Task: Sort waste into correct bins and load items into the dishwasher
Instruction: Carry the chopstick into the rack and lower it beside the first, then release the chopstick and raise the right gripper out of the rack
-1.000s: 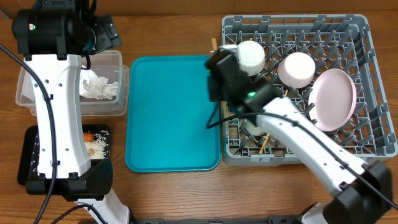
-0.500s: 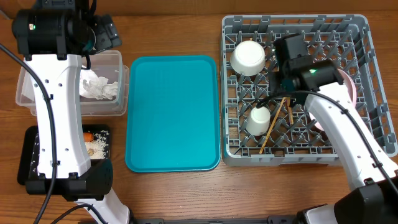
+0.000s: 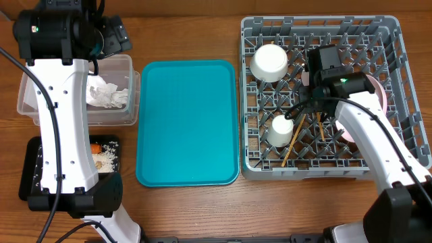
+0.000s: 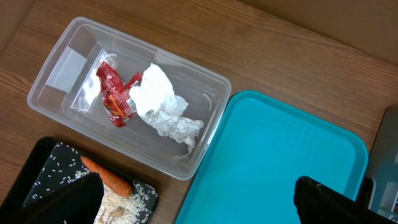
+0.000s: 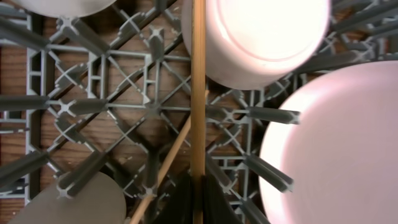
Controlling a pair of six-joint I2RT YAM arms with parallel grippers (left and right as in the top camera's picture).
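Overhead, the dish rack [image 3: 250, 165] is carrying a whitish bowl [image 3: 270, 62] and a small cup [image 3: 280, 128]. In the left wrist view, your left gripper [image 4: 199, 198] is hanging wide open by the clear tub [image 4: 53, 68], which is holding the red wrapper [image 4: 115, 93]. In the right wrist view, your right gripper [image 5: 198, 196] is pinching a chopstick [image 5: 198, 93] above the dish rack, beside the pink plate [image 5: 336, 143].

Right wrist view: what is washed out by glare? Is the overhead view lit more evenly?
Right wrist view: the whitish round bowl and pale pink round plate glare almost white; the thin wooden chopstick looks clear. Overhead view: even light, no glare on the grey plastic dish rack.
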